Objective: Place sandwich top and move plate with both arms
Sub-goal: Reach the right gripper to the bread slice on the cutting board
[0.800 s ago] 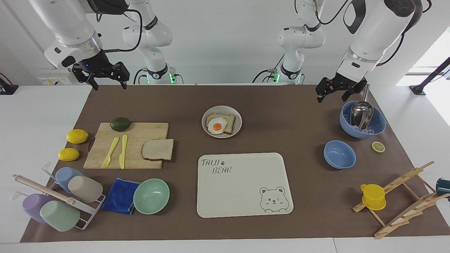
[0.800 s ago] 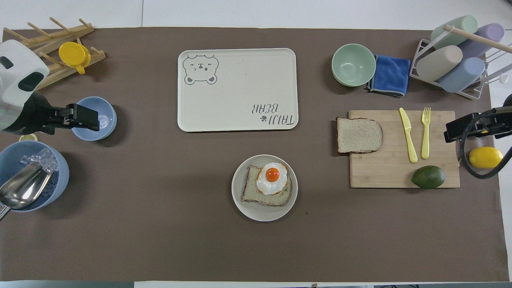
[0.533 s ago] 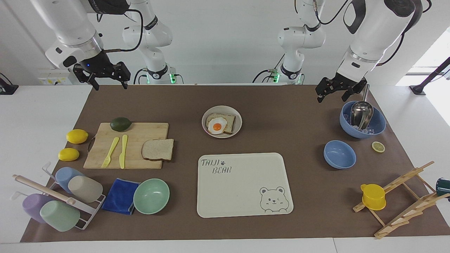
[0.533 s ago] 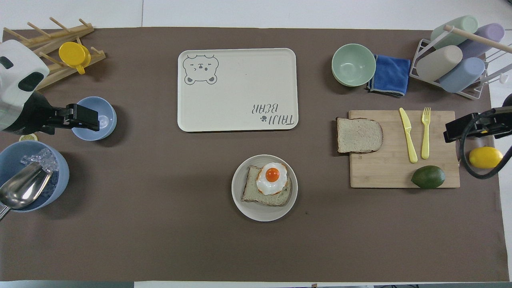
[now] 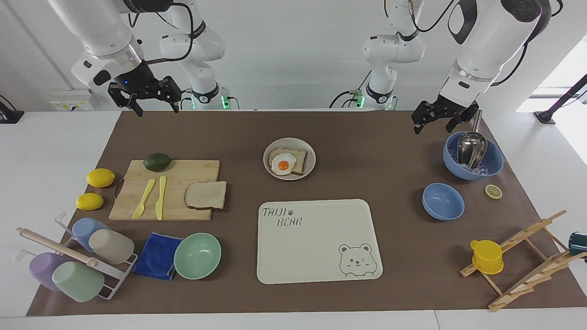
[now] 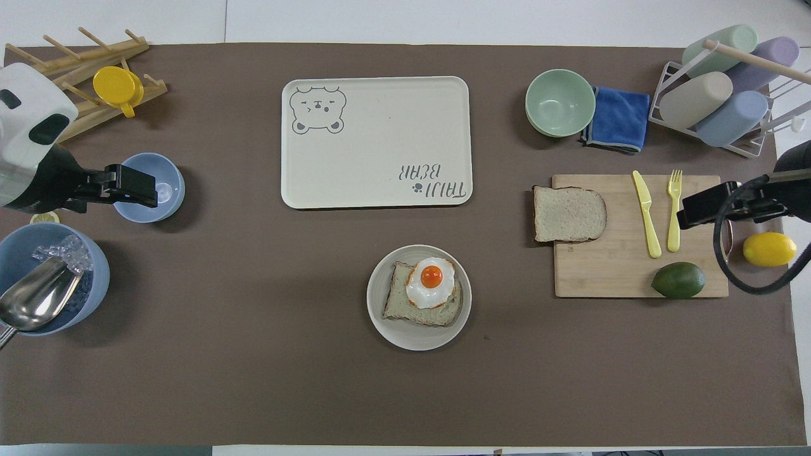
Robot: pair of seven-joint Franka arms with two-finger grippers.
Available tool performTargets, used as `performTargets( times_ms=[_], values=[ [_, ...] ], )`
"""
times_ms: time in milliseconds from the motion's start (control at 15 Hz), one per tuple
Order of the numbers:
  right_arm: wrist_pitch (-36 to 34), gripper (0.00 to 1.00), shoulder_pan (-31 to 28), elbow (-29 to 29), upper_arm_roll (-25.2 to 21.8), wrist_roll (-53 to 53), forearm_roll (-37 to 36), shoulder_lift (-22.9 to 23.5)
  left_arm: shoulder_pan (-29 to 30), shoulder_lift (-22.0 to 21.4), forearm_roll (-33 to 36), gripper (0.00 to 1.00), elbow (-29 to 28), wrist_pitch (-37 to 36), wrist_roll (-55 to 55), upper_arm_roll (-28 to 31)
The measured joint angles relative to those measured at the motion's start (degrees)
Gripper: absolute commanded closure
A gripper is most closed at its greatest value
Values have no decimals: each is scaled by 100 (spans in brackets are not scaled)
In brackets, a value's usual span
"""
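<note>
The sandwich top (image 5: 206,195) is a plain bread slice lying on the wooden cutting board (image 5: 183,172), at the board's end toward the table's middle; it also shows in the overhead view (image 6: 568,214). The beige plate (image 5: 311,160) stands mid-table, nearer to the robots than the tray, and holds a bread slice with a fried egg (image 5: 284,162). My right gripper (image 5: 156,109) is open and empty, up in the air; from overhead (image 6: 687,212) it is over the board's end by the fork. My left gripper (image 5: 434,124) is open and empty, raised over the small blue bowl (image 6: 151,187).
The bear-printed tray (image 5: 316,238) lies farther from the robots than the plate. A mint-green bowl (image 5: 197,255), blue cloth (image 5: 157,255) and cup rack (image 5: 78,261) sit beside the board. An avocado (image 5: 157,161), knife and fork are on it. A large blue bowl with a scoop (image 5: 472,156) and a wooden rack (image 5: 527,261) stand at the left arm's end.
My right gripper has moved sideways toward the table's middle, from over the lemon's side to over the cutting board's end. The left arm has not moved.
</note>
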Motion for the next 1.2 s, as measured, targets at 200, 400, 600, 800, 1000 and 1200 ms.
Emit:
performTargets(
  times_ms=[200, 400, 600, 800, 1000, 1200],
  values=[
    [363, 0, 64, -439, 208, 535, -179, -132, 0, 0, 0, 0, 0, 0, 0, 0],
    [1110, 0, 553, -1330, 256, 1641, -921, -125, 0, 0, 0, 0, 0, -1, 0, 0],
    [1673, 0, 1125, -1771, 279, 2683, -1609, 317, 0, 0, 0, 0, 0, 1, 0, 0],
    [2240, 0, 1509, -1885, 298, 3629, -1994, 1009, 0, 0, 0, 0, 0, 0, 0, 0],
    [2443, 0, 1745, -1843, 295, 4211, -2333, 1627, 0, 0, 0, 0, 0, 0, 0, 0],
    [2444, 0, 2130, -1773, 300, 4756, -2864, 2088, 0, 0, 0, 0, 0, 0, 0, 0]
  ],
)
